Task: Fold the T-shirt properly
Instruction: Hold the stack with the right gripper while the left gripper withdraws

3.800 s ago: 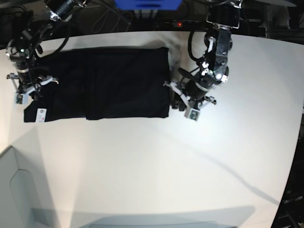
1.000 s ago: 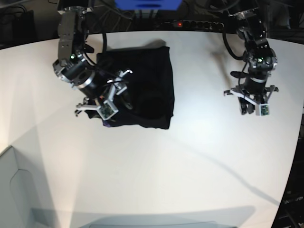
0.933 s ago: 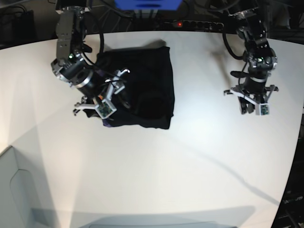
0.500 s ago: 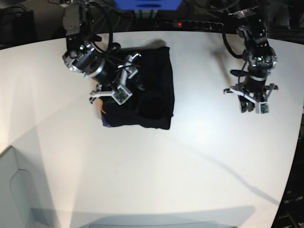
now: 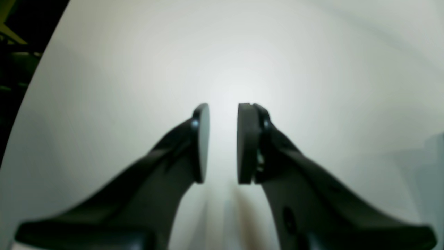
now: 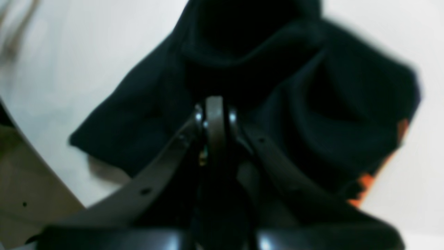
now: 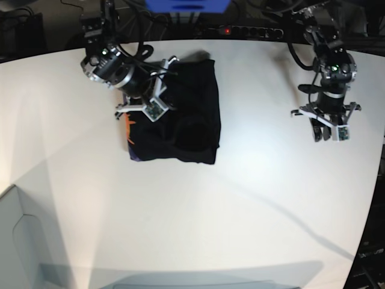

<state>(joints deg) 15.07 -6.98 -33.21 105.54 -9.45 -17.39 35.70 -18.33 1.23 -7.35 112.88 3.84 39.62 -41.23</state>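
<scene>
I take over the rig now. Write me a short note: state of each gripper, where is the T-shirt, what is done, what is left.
Left gripper: open a little, empty, over bare table, away from the cloth.
Right gripper: shut, nothing seen between the jaws, above the T-shirt.
T-shirt: a compact black bundle near the table's far edge, orange print showing at one side.
Done: folded into a rough rectangle.
Left: top layer looks lumpy; perhaps smooth and square it.

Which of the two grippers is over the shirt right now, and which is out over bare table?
The right gripper is over the T-shirt, jaws shut with nothing visibly pinched. The left gripper hangs above bare white table, well clear of the cloth, jaws slightly apart.
</scene>
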